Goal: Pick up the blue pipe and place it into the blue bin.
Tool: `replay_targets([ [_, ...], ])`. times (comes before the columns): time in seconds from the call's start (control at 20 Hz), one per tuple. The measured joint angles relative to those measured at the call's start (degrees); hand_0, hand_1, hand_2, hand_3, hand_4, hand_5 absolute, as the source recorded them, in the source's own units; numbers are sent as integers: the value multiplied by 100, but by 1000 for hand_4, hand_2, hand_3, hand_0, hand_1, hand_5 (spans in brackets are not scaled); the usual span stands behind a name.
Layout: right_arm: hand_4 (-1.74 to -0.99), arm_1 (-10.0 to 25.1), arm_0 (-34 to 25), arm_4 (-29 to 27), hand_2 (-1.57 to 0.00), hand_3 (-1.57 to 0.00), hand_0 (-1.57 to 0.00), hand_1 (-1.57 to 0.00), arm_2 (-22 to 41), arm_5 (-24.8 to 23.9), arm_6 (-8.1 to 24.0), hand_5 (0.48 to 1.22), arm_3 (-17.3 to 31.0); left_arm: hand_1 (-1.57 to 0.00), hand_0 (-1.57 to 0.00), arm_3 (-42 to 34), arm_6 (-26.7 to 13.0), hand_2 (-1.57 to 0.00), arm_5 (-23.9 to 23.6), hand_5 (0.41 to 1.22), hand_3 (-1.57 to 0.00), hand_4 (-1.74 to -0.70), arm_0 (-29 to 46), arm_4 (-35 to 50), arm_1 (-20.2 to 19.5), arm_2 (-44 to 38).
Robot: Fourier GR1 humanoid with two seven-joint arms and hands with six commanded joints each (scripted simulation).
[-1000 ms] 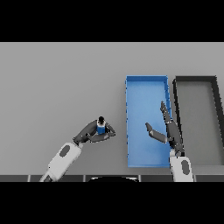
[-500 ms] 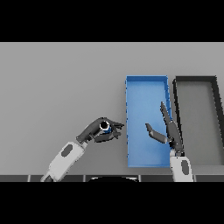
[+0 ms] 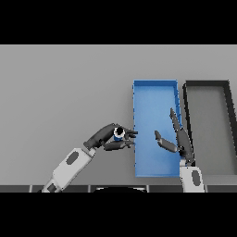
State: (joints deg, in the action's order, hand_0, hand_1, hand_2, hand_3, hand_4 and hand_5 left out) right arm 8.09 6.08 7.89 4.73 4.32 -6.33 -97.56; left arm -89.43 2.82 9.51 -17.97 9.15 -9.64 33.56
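Blue pipe [image 3: 118, 134] is sitting pinched between the thumb and curled fingers of the left hand [image 3: 110, 138], which is carrying it apparently just above the grey tabletop [image 3: 60, 92]; the height is hard to judge from overhead. The pickup looks done; the placing is not, since the pipe is hanging just outside the left wall of the blue bin [image 3: 155, 88], at about 3 o'clock from the hand. Over the bin, the right hand [image 3: 175, 139] is waiting with straight, spread fingers.
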Motion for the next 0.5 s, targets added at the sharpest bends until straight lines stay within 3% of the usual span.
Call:
replay_targets([
  [0.2,-1192,39,44,-27,1,1,1,1,-35,22,38,628,29,-1570,-1570,-101,-45,-1570,49,1220,-1443,-1730,46,71,-45,10],
  [0.35,-1197,36,88,-49,1,1,1,1,-23,49,-140,618,-20,-1570,-1570,-160,-24,-1570,57,1220,-1439,-1731,44,82,-120,-33],
  [0.4,-1191,77,-8,-135,1,1,1,1,-91,73,-21,619,11,-1571,-1570,-94,-81,-1571,65,1220,-1438,-1731,10,85,-70,-22],
  [0.5,-1197,134,13,-416,1,1,1,1,-101,288,-184,604,-249,-1571,-1571,28,-70,-1571,83,1221,-1438,-1731,-34,57,-68,-53],
])
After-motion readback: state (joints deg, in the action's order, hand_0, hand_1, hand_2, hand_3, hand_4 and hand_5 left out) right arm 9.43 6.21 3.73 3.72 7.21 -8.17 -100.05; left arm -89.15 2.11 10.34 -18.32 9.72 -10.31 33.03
